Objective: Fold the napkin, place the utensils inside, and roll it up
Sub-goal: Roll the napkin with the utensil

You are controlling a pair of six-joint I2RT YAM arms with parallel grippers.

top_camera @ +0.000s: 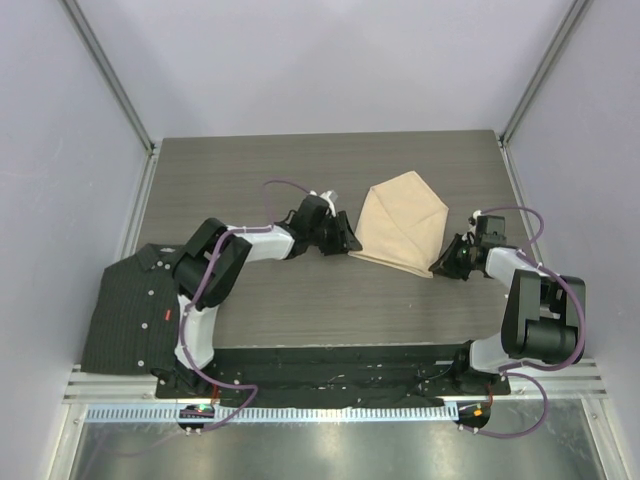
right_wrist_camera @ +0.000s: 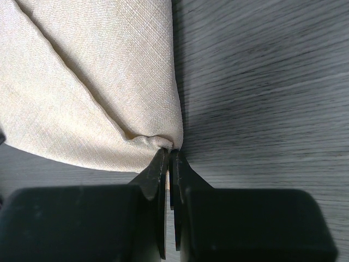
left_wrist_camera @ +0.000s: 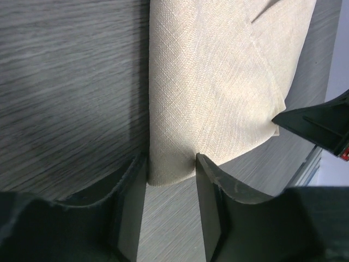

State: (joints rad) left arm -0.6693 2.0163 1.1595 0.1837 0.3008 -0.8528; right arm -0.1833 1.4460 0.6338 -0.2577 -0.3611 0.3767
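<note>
The beige napkin (top_camera: 405, 225) lies partly folded on the wooden table, its flaps overlapping toward a point at the back. My left gripper (top_camera: 348, 243) is open at the napkin's near-left corner. In the left wrist view the corner of the napkin (left_wrist_camera: 218, 82) lies between the spread fingertips of the left gripper (left_wrist_camera: 170, 161). My right gripper (top_camera: 440, 268) is at the near-right corner. In the right wrist view the right gripper (right_wrist_camera: 170, 152) is shut, pinching the napkin (right_wrist_camera: 98, 82) at that corner. No utensils are in view.
A dark ribbed shirt (top_camera: 135, 310) lies at the table's left near edge beside the left arm's base. A black mat (top_camera: 330, 360) runs along the front edge. Grey walls and metal rails enclose the table (top_camera: 300, 180).
</note>
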